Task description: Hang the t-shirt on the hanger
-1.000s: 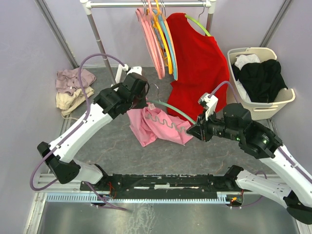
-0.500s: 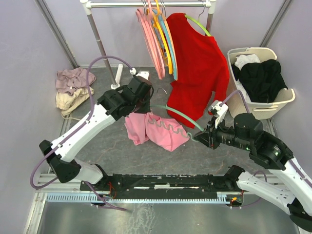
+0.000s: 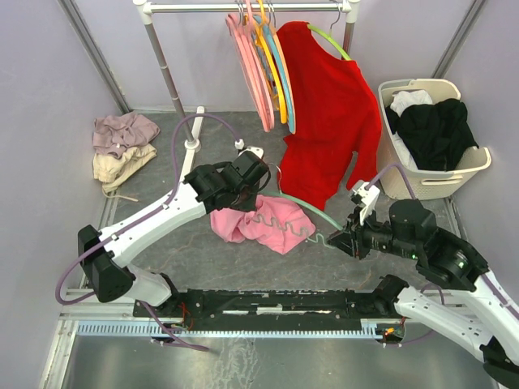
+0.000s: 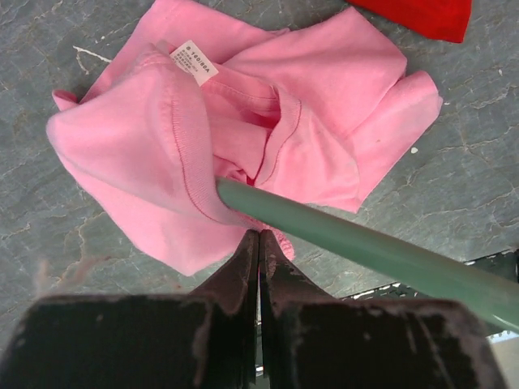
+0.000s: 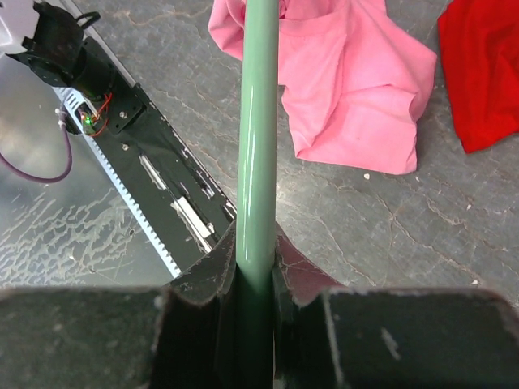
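Overhead, at the middle of the grey desk (image 3: 186, 243), the pink t-shirt (image 3: 263, 223) lies bunched in a heap, at about 7 o'clock from the hanging red shirt (image 3: 328, 105). The left gripper (image 3: 259, 191) sits on the heap's 12 o'clock edge. The mint-green hanger (image 3: 312, 209) reaches from there toward 4 o'clock, its wavy bar lying over the cloth and its far end in the right gripper (image 3: 334, 237). A rack at 12 o'clock carries pink hangers (image 3: 253, 73) and the red shirt on a lime hanger (image 3: 328, 39). A basket (image 3: 438, 185) of dark and white laundry stands at 2 o'clock, and a heap of beige clothes (image 3: 120, 147) lies at 10 o'clock. Seen from the left wrist, the left gripper (image 4: 258, 240) has its jaws pressed together, tips sunk into the near fold of the t-shirt (image 4: 162, 146) and pinching it. The hanger (image 4: 365, 247) runs out from under that fold toward 4 o'clock, and a white label (image 4: 195, 62) shows at the collar near 11 o'clock. Seen from the right wrist, the right gripper (image 5: 258, 259) has its jaws clamped on the arm of the hanger (image 5: 258, 146), which points straight to 12 o'clock. The t-shirt (image 5: 357, 81) lies beyond at 1 o'clock, with the hem of the red shirt (image 5: 486, 65) at 2 o'clock.
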### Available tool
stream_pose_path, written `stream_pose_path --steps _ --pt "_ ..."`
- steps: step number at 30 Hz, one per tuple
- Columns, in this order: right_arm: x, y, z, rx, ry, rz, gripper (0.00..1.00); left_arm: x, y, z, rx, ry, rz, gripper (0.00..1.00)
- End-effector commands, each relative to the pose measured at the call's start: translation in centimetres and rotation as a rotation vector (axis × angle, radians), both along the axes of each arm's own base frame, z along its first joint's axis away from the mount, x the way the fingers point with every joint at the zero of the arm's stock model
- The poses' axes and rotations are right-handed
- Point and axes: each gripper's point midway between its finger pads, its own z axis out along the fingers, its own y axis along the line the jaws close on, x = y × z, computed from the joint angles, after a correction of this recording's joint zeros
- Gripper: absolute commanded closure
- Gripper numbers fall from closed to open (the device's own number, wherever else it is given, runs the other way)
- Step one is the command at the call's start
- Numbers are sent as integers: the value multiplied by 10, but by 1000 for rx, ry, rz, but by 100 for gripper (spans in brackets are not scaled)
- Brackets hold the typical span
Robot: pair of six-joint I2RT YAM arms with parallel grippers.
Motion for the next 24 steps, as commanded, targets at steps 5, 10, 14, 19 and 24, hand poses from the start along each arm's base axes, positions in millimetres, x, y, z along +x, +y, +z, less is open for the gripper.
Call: stream_pose_path --steps 5,10,14,19,24 --pt "24 25 25 88 -99 7 99 -1 -14 14 -60 -30 -12 97" --pt "31 39 23 126 -78 10 98 -3 -20 26 -85 -44 -24 97" --pt "34 48 23 164 -70 18 98 -3 -24 40 -97 -63 -37 97" --pt "33 59 27 240 -65 40 98 -2 -32 59 -131 -91 -56 97" --pt "35 65 28 331 -69 31 98 -3 -47 83 -167 -119 -92 97"
